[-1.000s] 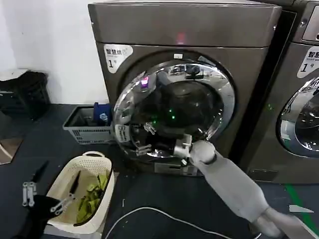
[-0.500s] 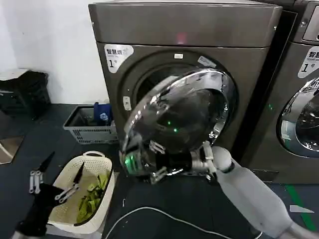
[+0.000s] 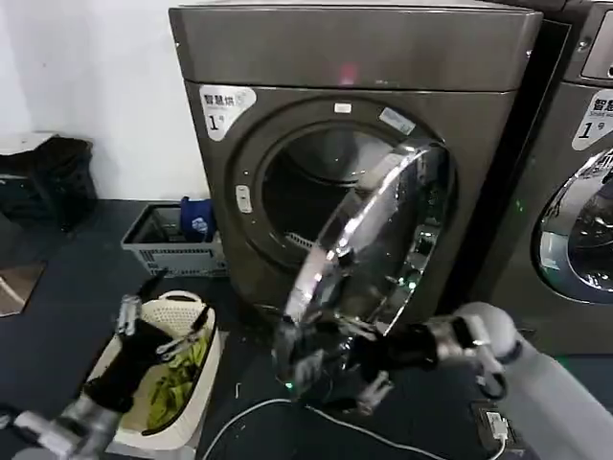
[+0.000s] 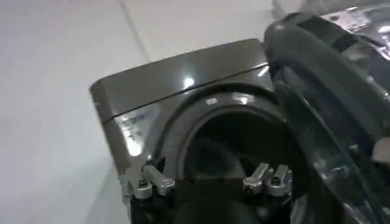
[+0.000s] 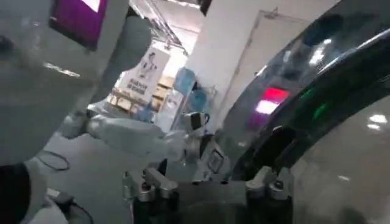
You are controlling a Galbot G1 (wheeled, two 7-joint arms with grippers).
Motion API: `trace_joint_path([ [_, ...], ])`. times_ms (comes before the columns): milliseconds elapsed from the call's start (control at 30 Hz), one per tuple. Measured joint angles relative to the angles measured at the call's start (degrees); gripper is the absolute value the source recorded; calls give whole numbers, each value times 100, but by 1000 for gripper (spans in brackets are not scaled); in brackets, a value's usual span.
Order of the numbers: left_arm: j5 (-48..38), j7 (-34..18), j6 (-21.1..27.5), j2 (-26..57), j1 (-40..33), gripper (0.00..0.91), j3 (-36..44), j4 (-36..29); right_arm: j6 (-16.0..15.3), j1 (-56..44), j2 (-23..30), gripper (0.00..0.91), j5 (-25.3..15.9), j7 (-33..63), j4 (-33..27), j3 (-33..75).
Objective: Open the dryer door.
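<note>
Because the right gripper (image 3: 330, 369) is down at the lower free edge of the dryer door (image 3: 378, 249), the pull acts far from the hinge on the door's right side, which I judge gives the most leverage. Whether its fingers are clamped on the chrome rim or merely hooked behind it, I cannot tell. The door stands swung well out from the dryer (image 3: 354, 144), roughly half open, with the drum opening (image 3: 311, 192) exposed.

Left gripper (image 3: 158, 326) hangs low over the cream laundry basket (image 3: 192, 316), fingers spread and holding nothing; presumably kept clear of the door's swing.

View differences: head view gives door angle and both arms. Left wrist view shows its own parted fingers (image 4: 149, 181), the dark drum mouth and the door's grey inner rim (image 4: 323, 67). Right wrist view shows chrome (image 5: 341, 79) close up at the right, but mostly the room and my own body and other arm, no contact detail.
</note>
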Motion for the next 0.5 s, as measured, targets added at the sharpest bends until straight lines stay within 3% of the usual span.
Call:
trace_joint_path([
  [233,81,94,-49,295,-382,907,606,254,94,-1046,-279,907,-32,195,80,1184],
  [500,195,169,-105,457,-949,907,1450,539,189,-2891,-165,907,-195,902,483,3252],
])
